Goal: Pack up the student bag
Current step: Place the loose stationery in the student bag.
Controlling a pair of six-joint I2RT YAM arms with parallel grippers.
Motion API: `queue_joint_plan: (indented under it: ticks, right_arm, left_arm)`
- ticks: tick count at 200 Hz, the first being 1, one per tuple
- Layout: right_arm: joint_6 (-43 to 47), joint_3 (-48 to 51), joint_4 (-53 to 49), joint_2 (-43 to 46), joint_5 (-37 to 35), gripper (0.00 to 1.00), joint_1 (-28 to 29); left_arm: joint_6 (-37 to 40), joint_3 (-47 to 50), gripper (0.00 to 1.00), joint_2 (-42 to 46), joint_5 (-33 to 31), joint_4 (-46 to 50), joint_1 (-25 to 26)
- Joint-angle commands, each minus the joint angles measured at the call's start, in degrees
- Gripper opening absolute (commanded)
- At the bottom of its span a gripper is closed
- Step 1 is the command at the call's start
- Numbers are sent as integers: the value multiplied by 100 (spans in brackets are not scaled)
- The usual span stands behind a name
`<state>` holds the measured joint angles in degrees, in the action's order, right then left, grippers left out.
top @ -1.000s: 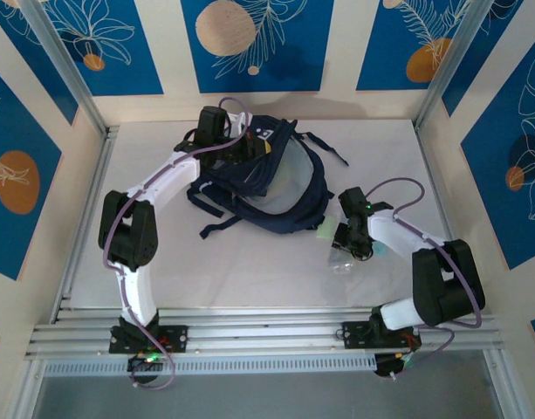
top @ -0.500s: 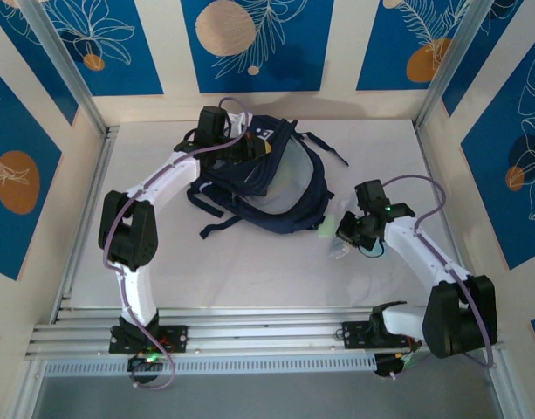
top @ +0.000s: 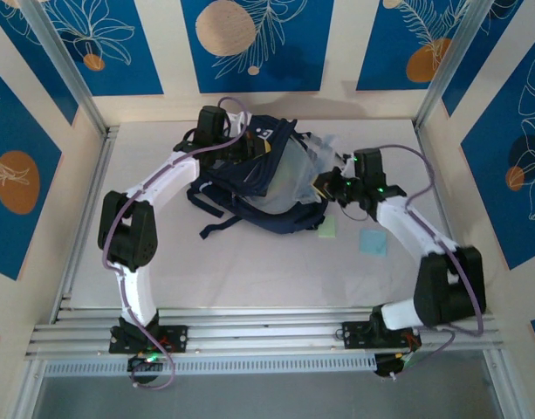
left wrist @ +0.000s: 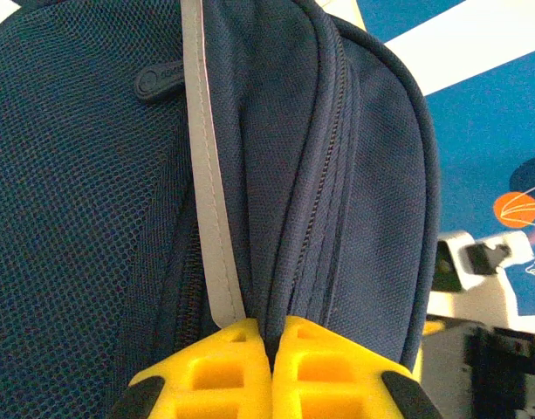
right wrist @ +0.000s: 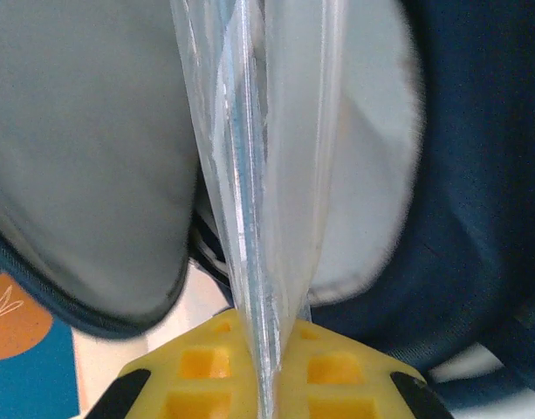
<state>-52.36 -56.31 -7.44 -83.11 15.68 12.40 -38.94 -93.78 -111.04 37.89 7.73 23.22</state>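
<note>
Overhead, the left gripper (top: 243, 148) grips the far top edge of the student bag (top: 254, 179), and the right gripper (top: 326, 185) holds clear plastic (top: 316, 150) at the bag's open mouth. Left wrist: yellow fingers (left wrist: 223, 367) pinch shut on navy fabric beside the zipper (left wrist: 324, 201). Right wrist: fingers (right wrist: 328, 367) are clamped on the plastic, with the bag's grey lining (right wrist: 84, 157) just beyond them.

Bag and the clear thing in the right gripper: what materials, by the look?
Bag: matte navy woven fabric, part mesh; the weave and the stitched zipper show. Clear thing: probably thin transparent plastic film, glossy; it is creased, with glints.
</note>
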Motion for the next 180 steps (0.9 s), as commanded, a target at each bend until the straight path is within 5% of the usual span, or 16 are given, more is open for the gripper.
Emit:
queue_joint_plan:
  ticks: [1, 89, 124, 180]
  right_arm:
    - [-332, -533, 1359, -792, 501, 0, 338]
    - [-2391, -2540, 3969, -4292, 882, 0, 1463]
    - [-2586, -3477, 3682, -4986, 1060, 0, 1616]
    - [-1313, -3366, 1517, -4299, 1488, 2, 1604]
  left_arm:
    - [-192, 17, 0, 544, 245, -672, -72]
    - [-702, 405, 0, 646, 175, -1302, 45]
    - [-715, 395, 0, 610, 176, -1309, 68]
    - [-597, 247, 0, 403, 106, -1159, -54]
